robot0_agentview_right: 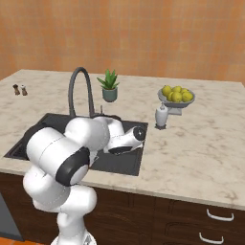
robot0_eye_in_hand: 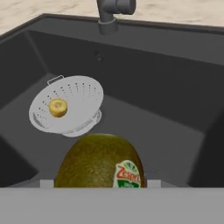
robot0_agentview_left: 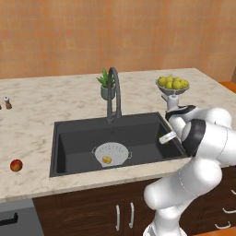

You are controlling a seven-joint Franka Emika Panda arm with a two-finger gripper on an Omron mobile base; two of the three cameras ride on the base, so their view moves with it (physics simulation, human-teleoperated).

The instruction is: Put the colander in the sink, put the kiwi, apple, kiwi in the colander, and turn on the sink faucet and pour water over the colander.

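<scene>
The white colander [robot0_agentview_left: 120, 152] [robot0_eye_in_hand: 81, 94] sits on the floor of the dark grey sink [robot0_agentview_left: 138, 126] [robot0_eye_in_hand: 166, 127], and a yellowish kiwi [robot0_agentview_left: 107, 160] [robot0_eye_in_hand: 57, 107] lies inside it. My gripper [robot0_agentview_left: 167, 137] [robot0_eye_in_hand: 99, 183] hangs over the sink's right side, shut on a dark olive-green kiwi [robot0_eye_in_hand: 94, 162] with a sticker. That kiwi is held apart from the colander, off to its right. The red-orange apple [robot0_agentview_left: 16, 165] rests on the counter left of the sink. Behind the basin rises the sink faucet [robot0_agentview_left: 114, 92] [robot0_agentview_right: 79, 91], its spout arching over the sink.
A potted plant [robot0_agentview_left: 107, 85] stands beside the faucet. A bowl of yellow fruit [robot0_agentview_left: 173, 84] and a white bottle [robot0_agentview_right: 161, 116] are at the back right of the sink. Two small shakers [robot0_agentview_left: 7, 102] stand far left. My own arm hides much of the sink in the right base view.
</scene>
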